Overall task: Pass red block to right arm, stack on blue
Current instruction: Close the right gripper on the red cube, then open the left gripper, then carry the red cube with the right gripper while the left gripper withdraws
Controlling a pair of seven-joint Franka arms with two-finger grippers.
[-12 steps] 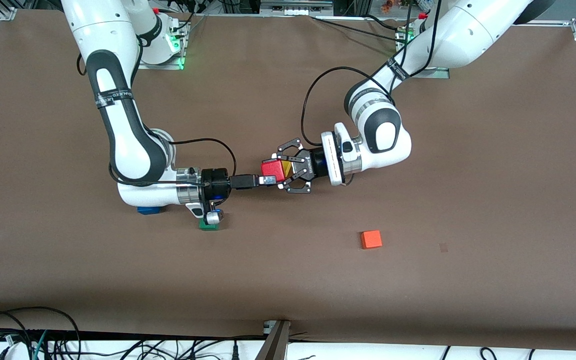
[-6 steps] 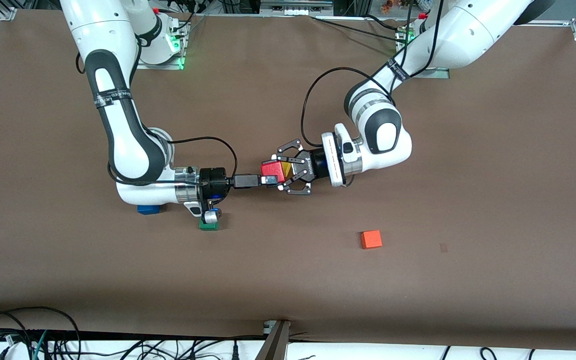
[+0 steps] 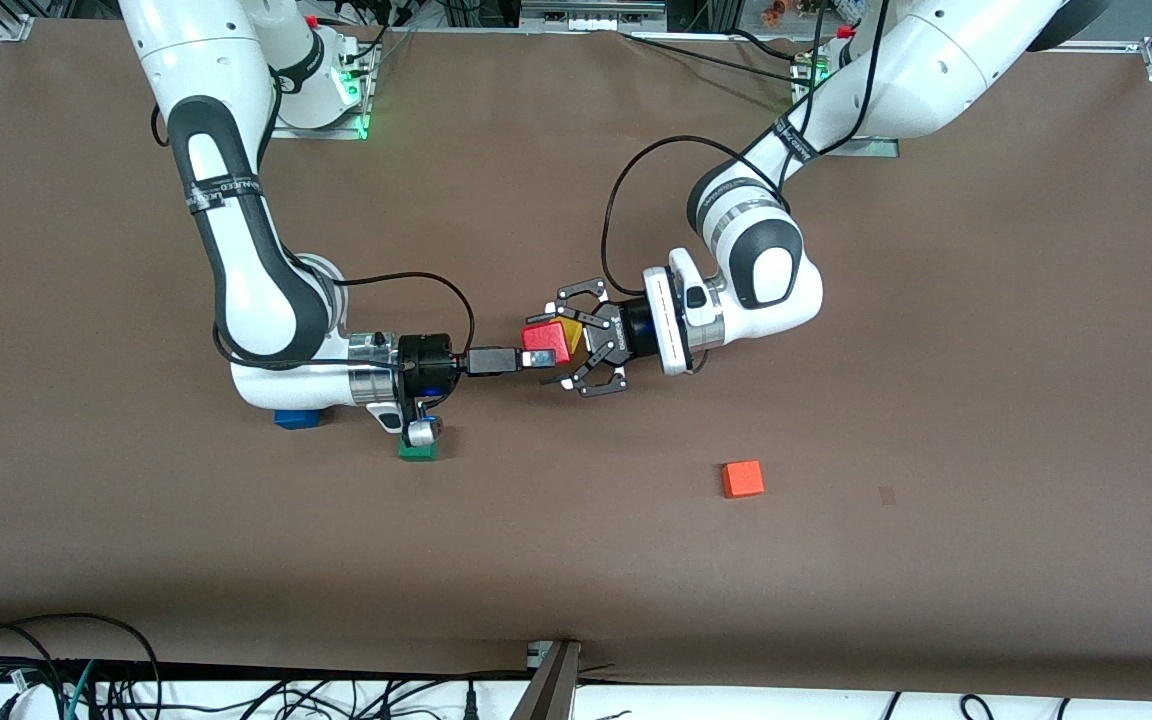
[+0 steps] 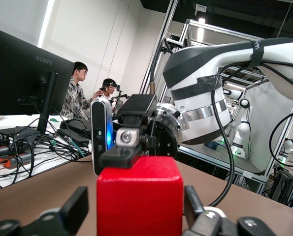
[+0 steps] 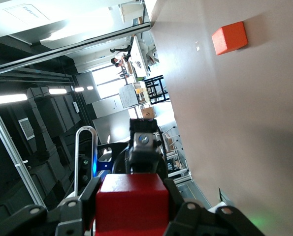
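The red block (image 3: 547, 342) is held in the air over the middle of the table, between both grippers. My right gripper (image 3: 539, 360), with slim black fingers, is shut on it. In the left wrist view one of those fingers (image 4: 117, 155) lies on the block's (image 4: 139, 196) top. My left gripper (image 3: 556, 346), the linkage claw, is open around the block, with gaps between its pads (image 4: 75, 209) and the block's sides. The right wrist view shows the block (image 5: 131, 204) with claw links on both sides. The blue cube (image 3: 296, 419) sits on the table, partly hidden under the right arm's wrist.
A green cube (image 3: 419, 452) lies under the right wrist camera, beside the blue one. An orange-red cube (image 3: 742, 479) lies nearer the front camera toward the left arm's end, also in the right wrist view (image 5: 229, 38). A yellow patch (image 3: 570, 332) shows inside the claw.
The left claw's fingers have spread apart from the red block. The right gripper stays clamped on the block. Both arms have hardly moved.
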